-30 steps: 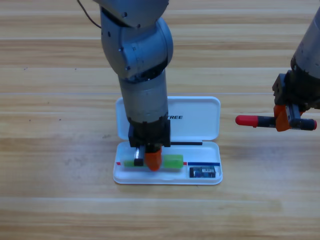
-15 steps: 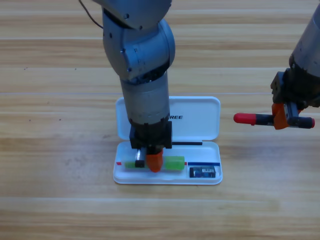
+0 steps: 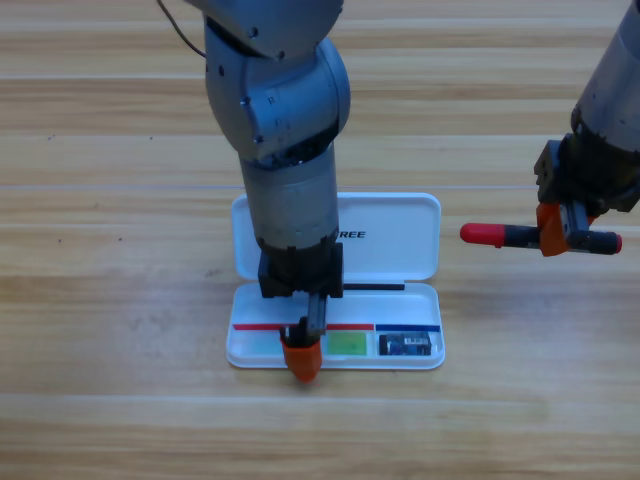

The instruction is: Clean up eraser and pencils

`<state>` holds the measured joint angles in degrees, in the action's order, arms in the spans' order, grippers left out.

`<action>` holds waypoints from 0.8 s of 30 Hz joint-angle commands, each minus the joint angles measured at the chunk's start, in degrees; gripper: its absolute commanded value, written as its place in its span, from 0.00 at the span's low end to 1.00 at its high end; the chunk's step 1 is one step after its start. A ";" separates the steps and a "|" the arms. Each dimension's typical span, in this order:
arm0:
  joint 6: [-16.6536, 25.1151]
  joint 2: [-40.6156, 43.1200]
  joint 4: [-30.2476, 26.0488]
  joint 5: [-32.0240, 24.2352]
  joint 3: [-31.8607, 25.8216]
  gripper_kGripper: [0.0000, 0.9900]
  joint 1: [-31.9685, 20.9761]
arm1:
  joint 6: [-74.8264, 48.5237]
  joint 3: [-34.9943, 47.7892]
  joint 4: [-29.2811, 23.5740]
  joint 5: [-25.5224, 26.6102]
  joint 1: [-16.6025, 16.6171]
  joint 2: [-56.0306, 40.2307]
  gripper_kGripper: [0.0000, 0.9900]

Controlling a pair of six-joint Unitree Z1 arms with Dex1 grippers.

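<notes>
The white case [image 3: 400, 262] lies open in the middle of the table. The lime-green pencil [image 3: 348, 343] rests in its front tray, partly hidden by my left gripper [image 3: 304, 345], which points down over it with its orange jaw swung out toward the tray's front rim, open. The eraser [image 3: 405, 344] sits in the tray's right compartment. To the right of the case, above the table, my right gripper [image 3: 553, 232] is shut on the red-ended, black-barrelled pencil [image 3: 500, 235], held level with one red end pointing at the case lid.
The left arm's grey body [image 3: 285, 150] stands over the left half of the case lid and hides it. Bare wooden table [image 3: 120, 300] surrounds the case.
My left gripper has opened: its orange jaw swung forward off the green pencil, which now lies in the tray. The right gripper drifted slightly left and up with the red-and-black pencil.
</notes>
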<state>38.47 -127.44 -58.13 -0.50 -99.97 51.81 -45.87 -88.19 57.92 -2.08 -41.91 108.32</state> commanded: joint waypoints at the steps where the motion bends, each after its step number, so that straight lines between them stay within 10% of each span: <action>1: -0.06 0.61 -1.11 0.06 0.74 1.00 1.01 | 0.96 -1.89 0.79 1.64 -4.58 3.65 0.00; 6: 4.42 12.39 -4.80 -1.08 1.26 1.00 -2.95 | 1.66 -6.29 1.32 1.64 -7.13 9.36 0.00; 12: 15.67 28.30 -5.59 -8.73 6.01 1.00 -20.70 | 2.63 -16.22 3.61 1.12 -10.56 18.85 0.00; 17: 26.13 29.18 -5.50 -18.13 9.53 1.00 -36.96 | 3.33 -25.10 4.75 0.06 -12.67 25.80 0.00; 24: 30.35 27.51 -5.50 -19.72 13.22 1.00 -41.97 | 4.12 -30.19 6.15 -0.64 -14.78 29.14 0.00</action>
<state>67.53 -97.41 -63.03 -19.47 -89.31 13.57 -42.82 -116.79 62.63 -2.35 -53.29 132.53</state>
